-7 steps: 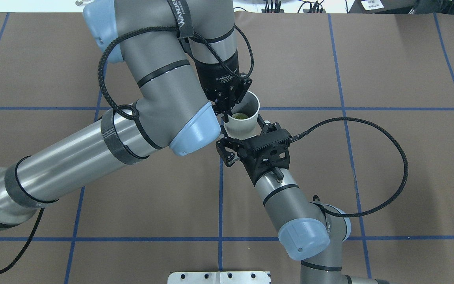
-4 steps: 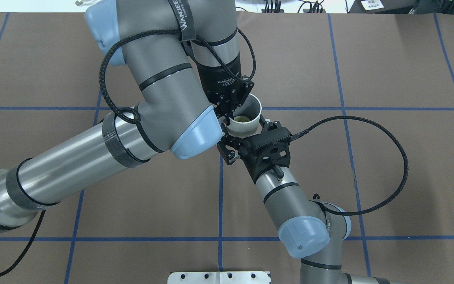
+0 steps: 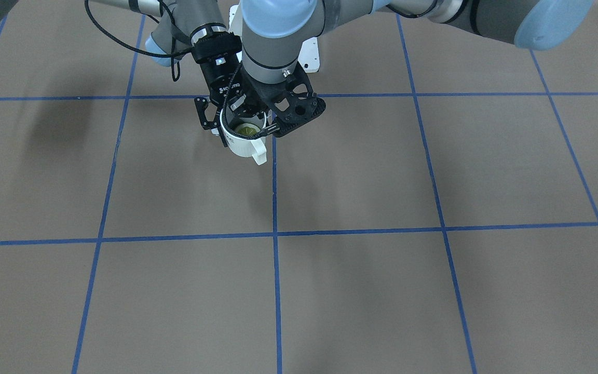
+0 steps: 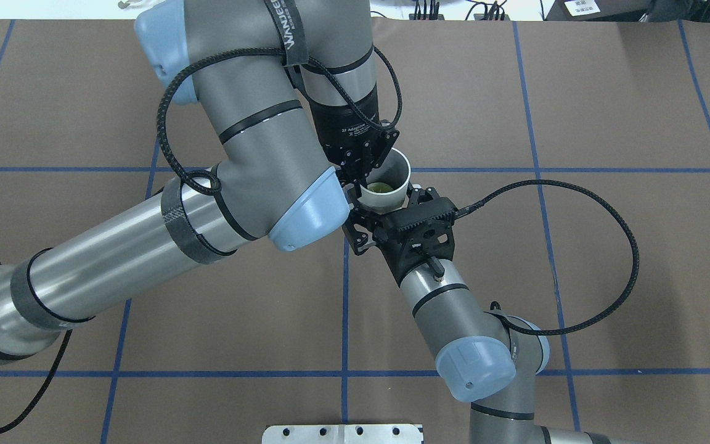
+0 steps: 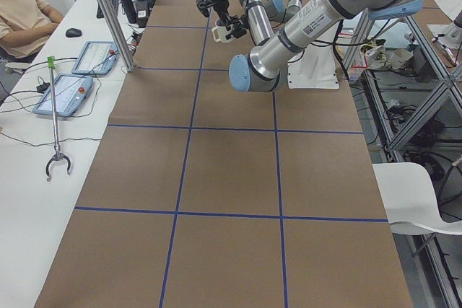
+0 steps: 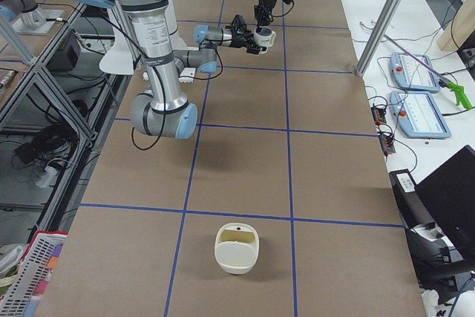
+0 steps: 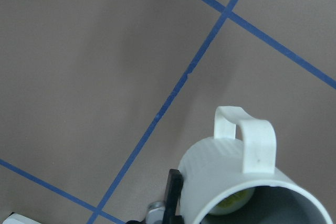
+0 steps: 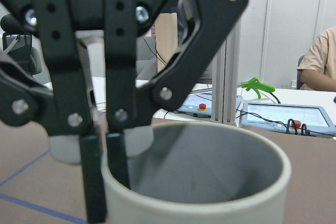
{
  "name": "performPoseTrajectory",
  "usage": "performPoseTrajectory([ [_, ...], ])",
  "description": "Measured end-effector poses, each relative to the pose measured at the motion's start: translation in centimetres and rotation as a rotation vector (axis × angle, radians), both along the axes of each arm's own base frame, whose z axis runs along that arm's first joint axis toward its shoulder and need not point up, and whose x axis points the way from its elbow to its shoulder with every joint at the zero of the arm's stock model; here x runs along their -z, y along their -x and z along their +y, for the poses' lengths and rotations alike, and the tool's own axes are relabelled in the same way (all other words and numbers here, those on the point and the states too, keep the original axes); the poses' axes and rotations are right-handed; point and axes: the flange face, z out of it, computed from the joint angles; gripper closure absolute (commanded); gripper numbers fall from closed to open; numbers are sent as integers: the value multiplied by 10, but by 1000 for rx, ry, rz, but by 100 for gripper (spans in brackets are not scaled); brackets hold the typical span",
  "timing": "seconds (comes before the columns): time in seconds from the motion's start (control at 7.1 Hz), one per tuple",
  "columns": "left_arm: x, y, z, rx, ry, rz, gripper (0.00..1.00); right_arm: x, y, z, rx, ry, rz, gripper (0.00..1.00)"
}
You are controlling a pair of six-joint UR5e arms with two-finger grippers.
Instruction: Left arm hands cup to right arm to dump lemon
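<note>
It's mid hand-over, in the air about midway between the bench's point(image 4: 577, 277) long edges. The left pincer point(image 4: 358, 177) pinches the rim of the one cup point(image 3: 244, 148), one lemon point(image 4: 379, 185) inside. The right pincer point(image 4: 384, 209) is spread either side of the cup's body. Next, I'd say, it closes firmly before left releases.

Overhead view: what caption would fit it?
Left gripper pinches the cup rim, lemon inside; open right gripper straddles it.
</note>
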Motion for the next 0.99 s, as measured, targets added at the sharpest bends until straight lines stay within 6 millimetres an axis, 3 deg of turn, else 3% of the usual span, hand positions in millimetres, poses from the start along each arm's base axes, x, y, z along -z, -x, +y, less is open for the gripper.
performPoseTrajectory([
  [0.14,1,0,0,0,-1,1,100,0,0,0,0,0,0,54],
  [0.28,1,0,0,-1,-1,2,15,0,0,0,0,0,1,59],
  [0.42,3,1,1,-1,-3,5,0,-1,1,0,1,0,6,60],
  [0.7,9,11,7,11,-1,12,0,-2,0,-1,-1,0,7,63],
  [0.99,23,39,15,33,-17,33,0,-8,-5,-5,-6,0,14,61],
])
